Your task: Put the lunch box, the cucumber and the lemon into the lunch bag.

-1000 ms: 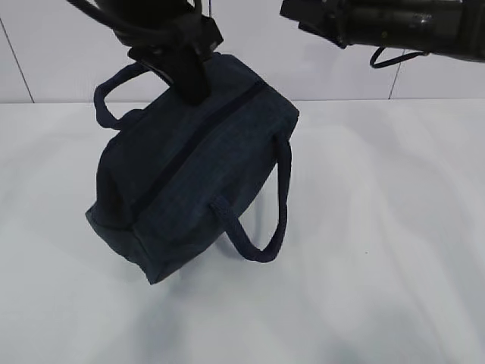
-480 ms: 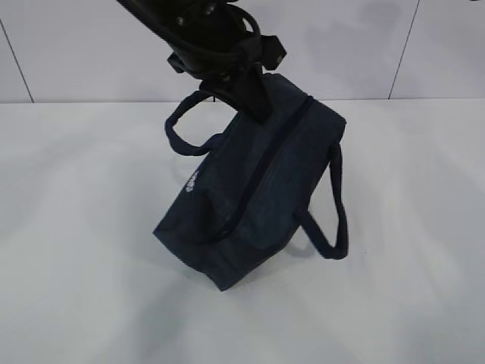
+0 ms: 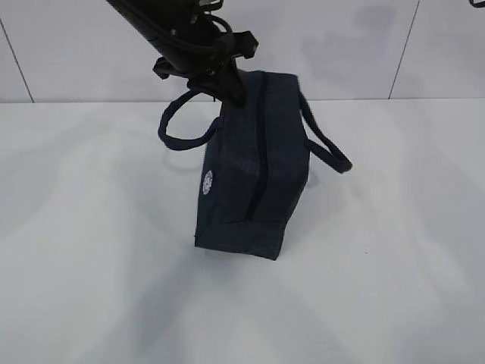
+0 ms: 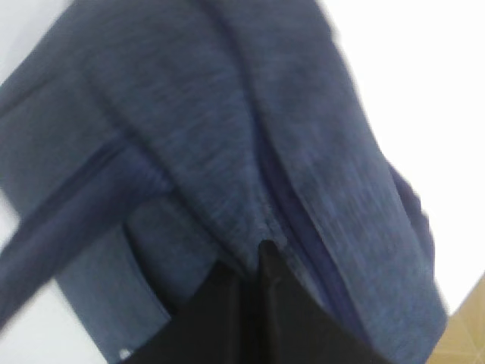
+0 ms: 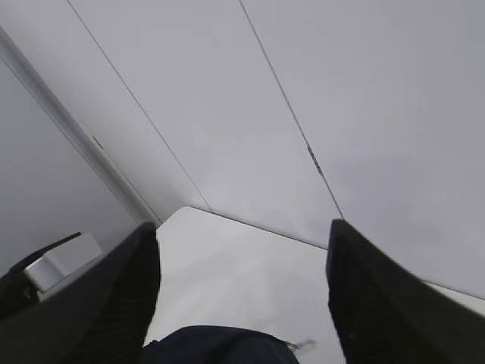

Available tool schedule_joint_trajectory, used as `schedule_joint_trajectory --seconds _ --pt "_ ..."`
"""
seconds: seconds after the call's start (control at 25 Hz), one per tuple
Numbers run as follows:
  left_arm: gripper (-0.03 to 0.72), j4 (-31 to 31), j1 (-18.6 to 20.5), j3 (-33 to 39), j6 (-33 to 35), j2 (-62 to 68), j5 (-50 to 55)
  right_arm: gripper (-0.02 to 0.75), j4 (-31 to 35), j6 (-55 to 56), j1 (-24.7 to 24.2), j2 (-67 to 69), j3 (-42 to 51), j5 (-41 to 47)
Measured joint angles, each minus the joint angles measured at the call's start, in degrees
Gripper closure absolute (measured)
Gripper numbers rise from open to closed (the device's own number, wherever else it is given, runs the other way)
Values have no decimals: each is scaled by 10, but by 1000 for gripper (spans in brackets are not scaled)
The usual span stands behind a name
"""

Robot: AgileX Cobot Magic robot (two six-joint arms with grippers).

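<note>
The dark navy lunch bag (image 3: 254, 174) hangs tilted from my left gripper (image 3: 231, 91), its far end raised and its near end down at the white table. That gripper is shut on a fold of the bag's top fabric beside the closed zipper (image 3: 260, 144); the left wrist view shows the pinched cloth (image 4: 227, 136) at the tips (image 4: 261, 246). The small white logo (image 3: 209, 183) faces left. My right gripper (image 5: 242, 227) is open and empty, aimed at the wall, with the bag's top (image 5: 220, 345) just below it. The lunch box, cucumber and lemon are out of view.
The bag's two loop handles (image 3: 178, 133) (image 3: 327, 148) stick out to either side. The white table (image 3: 394, 265) runs back to a pale panelled wall (image 3: 341, 45). My right arm is outside the exterior view.
My left gripper has carried the bag to the right and turned it, so the zipper now runs nearly straight toward the camera. The right arm has left the exterior view's top right corner.
</note>
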Motion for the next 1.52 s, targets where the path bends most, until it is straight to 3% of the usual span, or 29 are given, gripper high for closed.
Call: schedule_joint_trajectory --seconds 0.16,0.24,0.36,0.48,0.72,1.0,1.12,1.32,1.52 --pt "648 0 8 0 -1 7 0 218 -1 1 0 0 0 0" --pt "571 0 9 -1 -1 7 0 218 -5 3 0 0 0 2" --pt "386 0 11 -1 -1 4 0 218 -12 15 0 0 -1 3" --pt "288 18 15 -1 -1 -13 0 220 -44 43 0 0 -25 5" --pt "261 94 20 -1 -1 -81 -17 288 -152 149 3 0 -157 15" --pt "258 173 20 -1 -1 -171 -30 396 -426 332 55 -4 -387 89" --pt "260 196 20 -1 -1 -209 -30 438 -508 382 94 -15 -445 125" --pt "277 207 20 -2 -1 -275 -22 480 -568 412 140 -53 -461 156" --pt "280 210 20 -2 2 -326 32 489 -589 448 143 -104 -461 158"
